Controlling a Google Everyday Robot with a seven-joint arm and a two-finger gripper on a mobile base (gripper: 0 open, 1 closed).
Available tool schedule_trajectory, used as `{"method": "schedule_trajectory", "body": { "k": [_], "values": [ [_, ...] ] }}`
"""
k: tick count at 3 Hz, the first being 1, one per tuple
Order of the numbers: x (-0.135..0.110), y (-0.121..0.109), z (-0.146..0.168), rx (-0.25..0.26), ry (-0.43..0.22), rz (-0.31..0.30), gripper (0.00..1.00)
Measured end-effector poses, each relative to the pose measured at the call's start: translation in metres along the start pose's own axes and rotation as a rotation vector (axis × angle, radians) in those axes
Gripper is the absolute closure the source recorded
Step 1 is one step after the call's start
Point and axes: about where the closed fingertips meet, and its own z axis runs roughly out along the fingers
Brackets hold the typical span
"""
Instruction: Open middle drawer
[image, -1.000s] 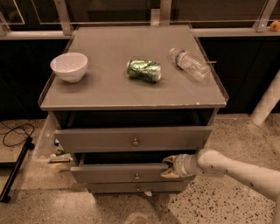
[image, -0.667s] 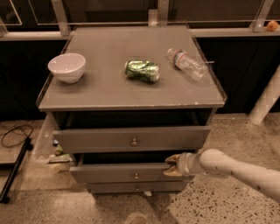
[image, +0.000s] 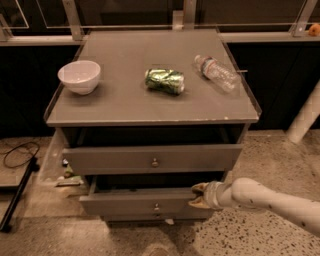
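The claw (image: 196, 195) sits at the right end of the middle drawer (image: 125, 204), whose partly out front runs off to the claw's left, apparently to pull by that edge rather than the knob (image: 156, 206); whether it grips cannot be told.

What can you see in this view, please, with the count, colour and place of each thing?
cabinet: one, grey, centre of view
bowl: one, white, left of the cabinet top
can: one, green, crushed, lying mid-top
bottle: one, clear plastic, lying on its side, right of the top
top drawer: one, grey, partly pulled out
middle drawer: one, grey, just below, partly out
cable: one, black, on the floor at left
arm: one, white, reaching in from the right
tool: one, at the right end of the middle drawer's front
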Motion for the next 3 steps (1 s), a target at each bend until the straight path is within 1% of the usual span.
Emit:
{"method": "schedule_trajectory", "body": {
  "k": [1, 3],
  "values": [
    [0.0, 0.0, 0.0, 0.0, 0.0, 0.0, 0.81],
    [0.0, 0.0, 0.0001, 0.0, 0.0, 0.0, 0.36]
  ]
}}
